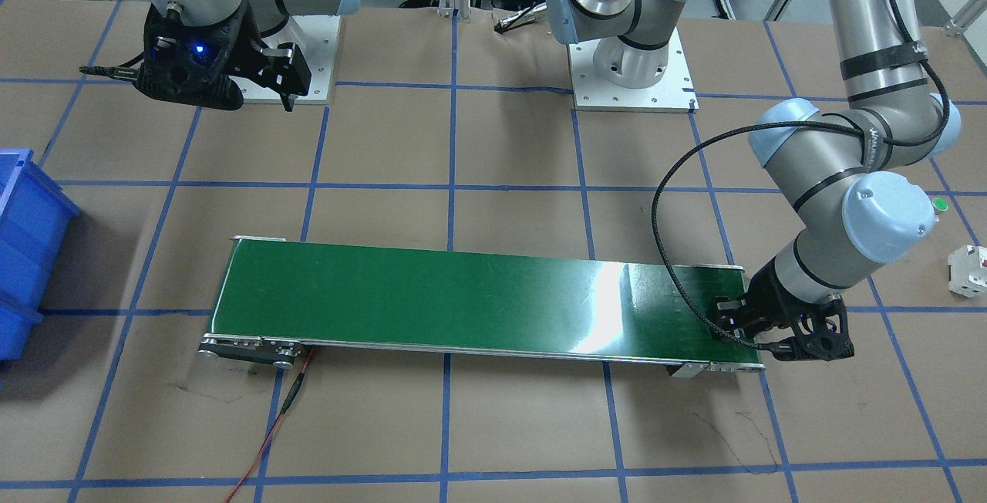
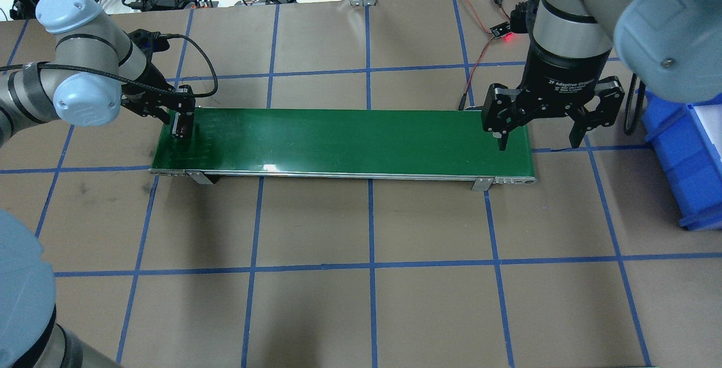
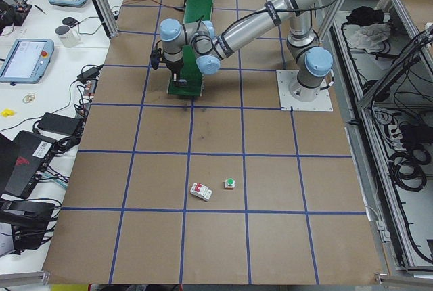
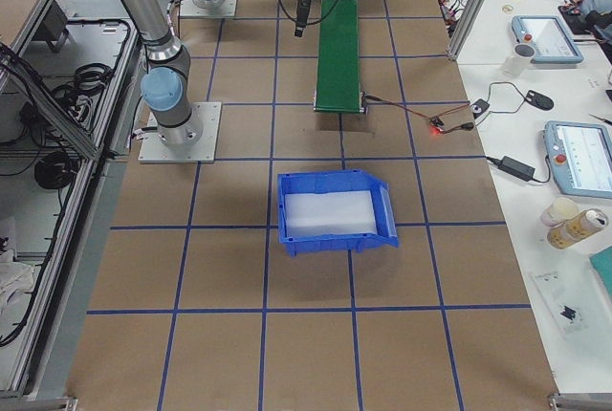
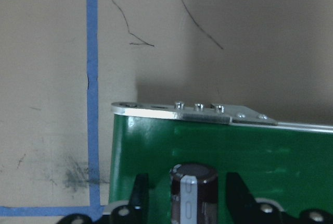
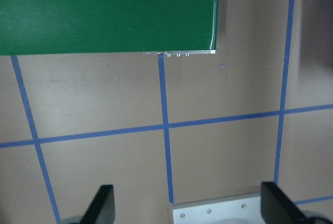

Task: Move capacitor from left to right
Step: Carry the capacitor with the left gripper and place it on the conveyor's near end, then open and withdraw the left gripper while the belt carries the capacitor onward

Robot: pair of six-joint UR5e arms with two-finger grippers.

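Observation:
The capacitor (image 5: 192, 195), dark brown with a pale stripe, lies on its side on the left end of the green conveyor belt (image 2: 361, 136), between the fingers (image 5: 140, 198) of my left gripper (image 2: 181, 122). In the left wrist view green belt shows on both sides of it, so the jaws stand slightly apart from it. The left gripper (image 1: 732, 322) is down at belt level. My right gripper (image 2: 538, 143) is wide open and empty, hovering at the belt's right end; it also shows in the right wrist view (image 6: 187, 203).
A blue bin (image 2: 682, 153) sits to the right of the belt. A white breaker (image 1: 968, 270) and a green-capped button (image 1: 939, 204) lie on the table beyond the left arm. A red wire (image 1: 270, 433) runs from the belt's right end.

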